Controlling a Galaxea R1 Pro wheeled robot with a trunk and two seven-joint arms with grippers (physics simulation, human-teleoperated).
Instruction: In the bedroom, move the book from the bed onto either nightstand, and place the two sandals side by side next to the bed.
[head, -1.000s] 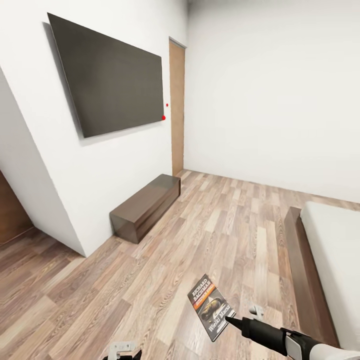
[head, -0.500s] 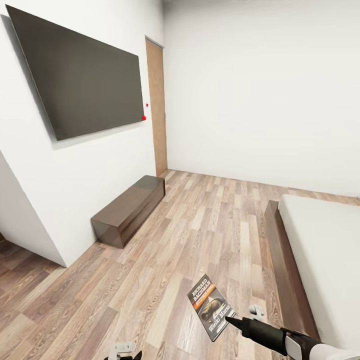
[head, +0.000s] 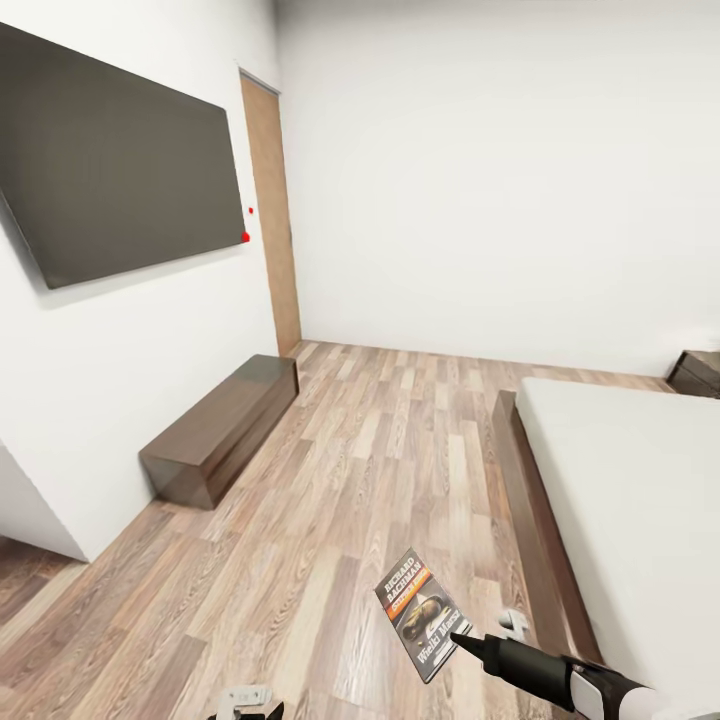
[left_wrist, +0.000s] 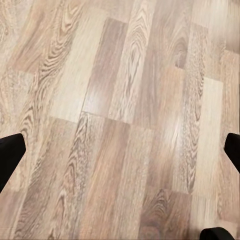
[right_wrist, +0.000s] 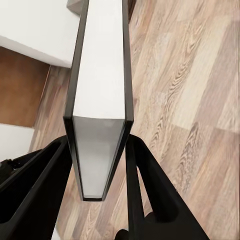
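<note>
My right gripper (head: 458, 640) is shut on the book (head: 420, 614) and holds it above the wood floor, low in the head view. The dark cover faces up, with "RICHARD BACHMAN" in white. In the right wrist view the book (right_wrist: 100, 75) is edge-on, pinched between both fingers (right_wrist: 150, 190). The bed (head: 640, 500), with its pale grey mattress and dark brown frame (head: 528, 500), lies to the right. One nightstand (head: 700, 372) peeks in past the bed's far corner. My left gripper (left_wrist: 120, 152) hangs open over bare floor. The sandals are out of view.
A large dark screen (head: 110, 170) hangs on the left wall above a low brown bench (head: 220, 430). A wooden door (head: 270, 215) stands in the far left corner. Wood-plank floor (head: 400, 450) runs between bench and bed.
The camera has swung to the right, so the screen, bench and door slid left in the picture. More of the bed and the nightstand came into view. The book stays held.
</note>
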